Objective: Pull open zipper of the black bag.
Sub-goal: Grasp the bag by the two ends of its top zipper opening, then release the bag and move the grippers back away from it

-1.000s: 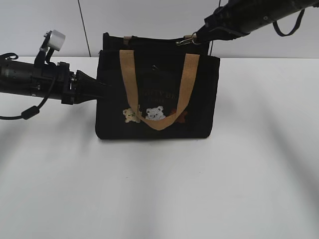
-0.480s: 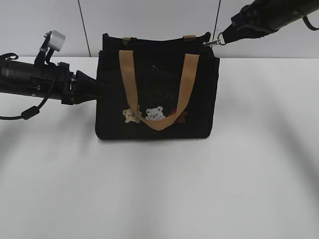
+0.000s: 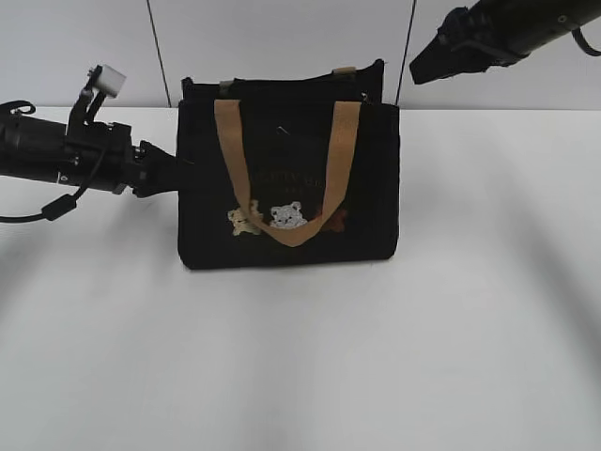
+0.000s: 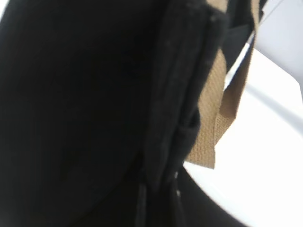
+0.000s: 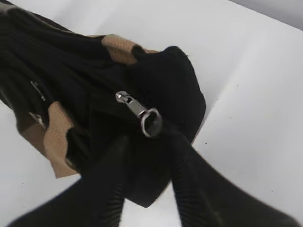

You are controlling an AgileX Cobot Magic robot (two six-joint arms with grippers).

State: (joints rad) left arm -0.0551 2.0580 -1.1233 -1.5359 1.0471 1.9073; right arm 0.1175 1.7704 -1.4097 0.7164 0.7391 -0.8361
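At the middle of the white table (image 3: 470, 329): a small boxy black fabric bag (image 3: 286, 188), upright, with tan webbing handles (image 3: 230, 150) draped down its front. Along its top edge, a dark zipper (image 5: 120, 97). Near the bag's 3 o'clock end, the silver metal pull (image 5: 141, 112) with its round ring, lying free on the cloth.

At the bag's 9 o'clock side, the left gripper (image 3: 177, 167), tip touching the side panel. Left wrist view filled with black cloth and a seam, the dark fingers just visible at the bottom centre. From outside, tip narrow and together, apparently nipped on the side fabric. Likely purpose: anchoring the light bag so that a tug toward 3 o'clock runs the slider and does not drag the whole bag.

Up at roughly 1 o'clock of the bag, clear of it, the right gripper (image 3: 420, 70). Fingers (image 5: 109, 189) apart, clamped on nothing, the ring just past their tips. Placed in line with the zip, presumably because that is the pulling direction.

Judging by the pull's place at the far end and the slack top, zip probably drawn most of its length. Extent of the opening not visible.
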